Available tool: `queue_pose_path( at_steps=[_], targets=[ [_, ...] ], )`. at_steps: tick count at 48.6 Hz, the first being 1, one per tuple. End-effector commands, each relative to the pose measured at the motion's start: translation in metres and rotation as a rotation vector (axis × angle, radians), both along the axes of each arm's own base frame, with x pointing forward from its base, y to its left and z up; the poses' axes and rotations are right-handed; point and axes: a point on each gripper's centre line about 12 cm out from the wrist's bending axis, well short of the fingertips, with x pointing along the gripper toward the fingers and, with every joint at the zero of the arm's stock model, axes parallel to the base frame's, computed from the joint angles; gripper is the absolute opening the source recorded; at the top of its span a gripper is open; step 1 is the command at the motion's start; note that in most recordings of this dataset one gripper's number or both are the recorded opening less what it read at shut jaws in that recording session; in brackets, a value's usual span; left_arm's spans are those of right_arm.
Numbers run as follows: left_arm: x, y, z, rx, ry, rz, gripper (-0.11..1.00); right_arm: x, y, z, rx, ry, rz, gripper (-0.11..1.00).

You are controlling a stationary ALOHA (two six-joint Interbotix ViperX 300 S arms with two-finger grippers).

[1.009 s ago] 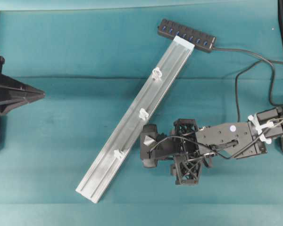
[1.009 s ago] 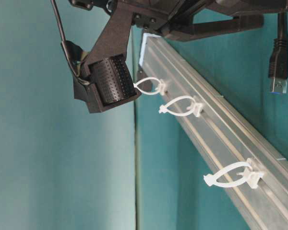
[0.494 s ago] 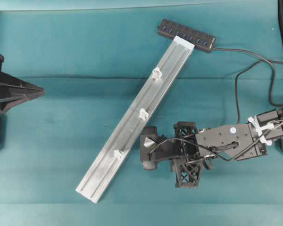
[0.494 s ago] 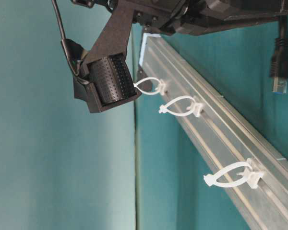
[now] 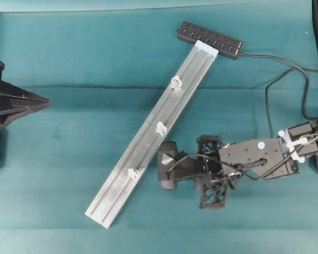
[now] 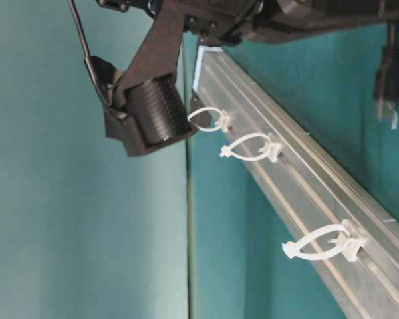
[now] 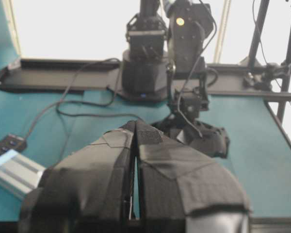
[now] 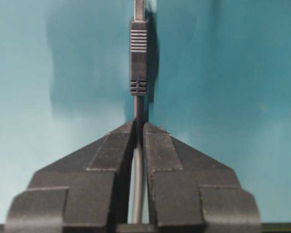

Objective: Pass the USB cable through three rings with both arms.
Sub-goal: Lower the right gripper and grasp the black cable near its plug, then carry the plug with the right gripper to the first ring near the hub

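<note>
The USB cable (image 8: 138,58) lies on the teal table, and my right gripper (image 8: 139,125) is shut on its cord just behind the plug. From above, the right gripper (image 5: 212,174) points down to the right of the rail, level with its lower half, while the cord (image 5: 267,106) loops back to the hub. At table level the plug (image 6: 388,73) lies to the right of the rail. Three white rings (image 5: 176,82) (image 5: 161,127) (image 5: 132,172) sit along the silver rail (image 5: 143,143), with nothing through them. My left gripper (image 7: 136,124) is shut and empty at the far left (image 5: 45,103).
A black multi-port hub (image 5: 209,39) lies at the rail's far end, with its cable trailing to the right edge. The right arm's wrist camera housing (image 6: 149,116) hangs close to the farthest-looking ring. The arm bases (image 7: 145,63) stand at the table's side.
My right gripper's jaws have closed from wide open onto the cable cord. The plug has turned slightly in the table-level view. The left arm has not moved.
</note>
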Motion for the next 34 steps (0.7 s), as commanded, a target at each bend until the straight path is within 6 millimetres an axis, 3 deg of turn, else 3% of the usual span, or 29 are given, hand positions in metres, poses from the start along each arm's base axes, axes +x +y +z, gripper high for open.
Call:
queue_pose_path(
  at_steps=[1, 8, 18, 23, 34],
  targets=[
    [0.0, 0.0, 0.006, 0.0, -0.017, 0.001, -0.01, 0.003, -0.009, 0.024, -0.012, -0.01, 0.045, 0.09],
    [0.0, 0.0, 0.006, -0.003, -0.017, -0.001, -0.01, 0.002, -0.029, 0.063, -0.032, -0.017, 0.134, 0.09],
    [0.0, 0.0, 0.006, -0.001, -0.014, -0.001, -0.01, 0.001, -0.079, 0.114, -0.06, -0.049, 0.174, 0.09],
    [0.001, 0.0, 0.005, -0.003, -0.012, -0.001, -0.01, -0.003, -0.108, 0.129, -0.077, -0.033, 0.209, 0.09],
    [0.001, 0.0, 0.006, -0.013, -0.014, 0.0, -0.01, -0.008, -0.153, 0.143, -0.109, -0.022, 0.316, 0.09]
  ],
)
